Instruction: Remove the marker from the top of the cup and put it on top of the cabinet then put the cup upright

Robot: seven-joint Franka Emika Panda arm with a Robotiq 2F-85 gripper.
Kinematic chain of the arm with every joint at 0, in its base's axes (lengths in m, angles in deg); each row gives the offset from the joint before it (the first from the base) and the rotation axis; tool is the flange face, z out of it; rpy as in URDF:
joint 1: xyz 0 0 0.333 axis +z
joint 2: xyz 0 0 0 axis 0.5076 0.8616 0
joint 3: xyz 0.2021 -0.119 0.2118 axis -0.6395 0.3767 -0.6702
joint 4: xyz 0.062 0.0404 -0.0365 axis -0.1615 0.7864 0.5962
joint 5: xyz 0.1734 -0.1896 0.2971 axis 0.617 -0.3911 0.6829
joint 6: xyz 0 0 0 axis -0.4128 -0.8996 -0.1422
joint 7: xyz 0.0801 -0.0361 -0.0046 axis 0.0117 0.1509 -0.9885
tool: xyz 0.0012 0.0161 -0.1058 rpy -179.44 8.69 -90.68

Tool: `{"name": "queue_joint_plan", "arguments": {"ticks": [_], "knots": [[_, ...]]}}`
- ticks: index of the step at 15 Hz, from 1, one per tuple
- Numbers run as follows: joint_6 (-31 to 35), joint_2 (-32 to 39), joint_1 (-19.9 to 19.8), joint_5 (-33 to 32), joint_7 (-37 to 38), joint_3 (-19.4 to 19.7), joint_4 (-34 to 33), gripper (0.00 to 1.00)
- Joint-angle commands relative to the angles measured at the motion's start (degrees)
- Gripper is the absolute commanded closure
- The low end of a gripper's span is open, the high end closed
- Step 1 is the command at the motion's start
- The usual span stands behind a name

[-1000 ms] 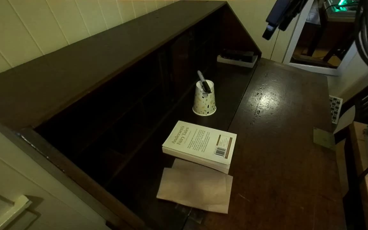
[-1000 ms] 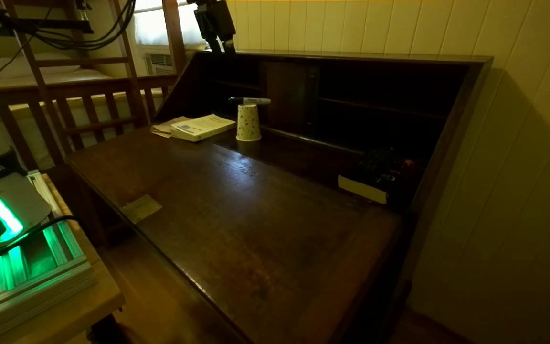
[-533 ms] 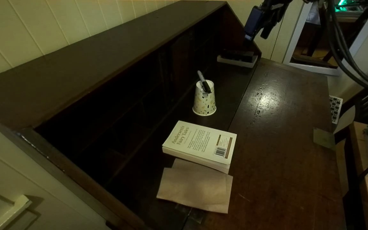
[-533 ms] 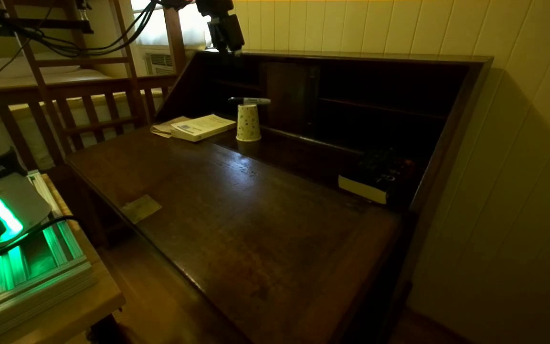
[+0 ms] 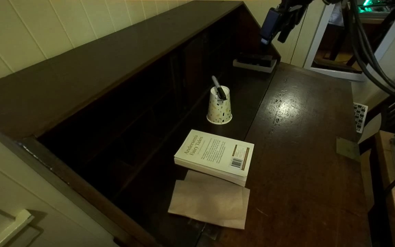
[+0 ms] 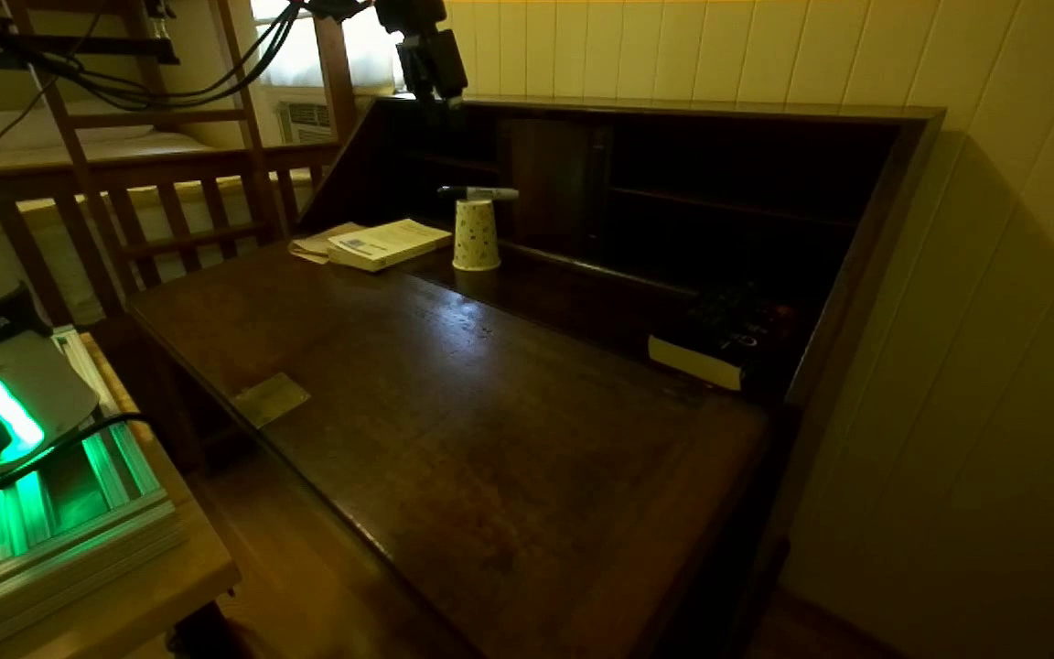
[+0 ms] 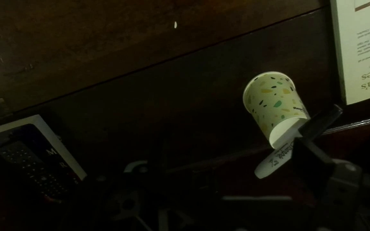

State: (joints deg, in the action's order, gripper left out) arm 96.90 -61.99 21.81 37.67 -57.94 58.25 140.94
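The white cup (image 5: 219, 108), speckled with dark and coloured print, stands upside down on the ledge of the dark brown cabinet (image 5: 115, 44), wide rim below. Across its upturned base lies the marker (image 6: 490, 194), grey with a black cap; in the wrist view the marker (image 7: 276, 162) overlaps the edge of the cup (image 7: 271, 99). My gripper (image 5: 273, 40) hangs in the air beyond the cup, apart from both, its jaws spread and holding nothing. In the wrist view one finger (image 7: 313, 163) covers part of the marker in the picture; the opposite finger is lost in the dark.
A white book (image 5: 214, 154) lies near the cup, with brown paper (image 5: 211, 202) beside it. At the ledge's far end rests a thick dark book (image 6: 701, 361). The cabinet's raised shelf section runs behind the cup. Cables (image 5: 365, 58) hang off the arm.
Over the first half second my gripper came in over the cabinet, nearer the cup, and since then it has barely moved. Cup and marker stay where they were.
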Motion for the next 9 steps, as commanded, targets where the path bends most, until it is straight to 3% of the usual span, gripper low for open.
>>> {"name": "queue_joint_plan", "arguments": {"ticks": [1,9], "knots": [[3.7,4.2,1.9,1.7,0.6,-1.2,-1.8,0.0],[11.1,11.9,4.0,3.7,1.3,-1.9,-4.3,0.0]]}}
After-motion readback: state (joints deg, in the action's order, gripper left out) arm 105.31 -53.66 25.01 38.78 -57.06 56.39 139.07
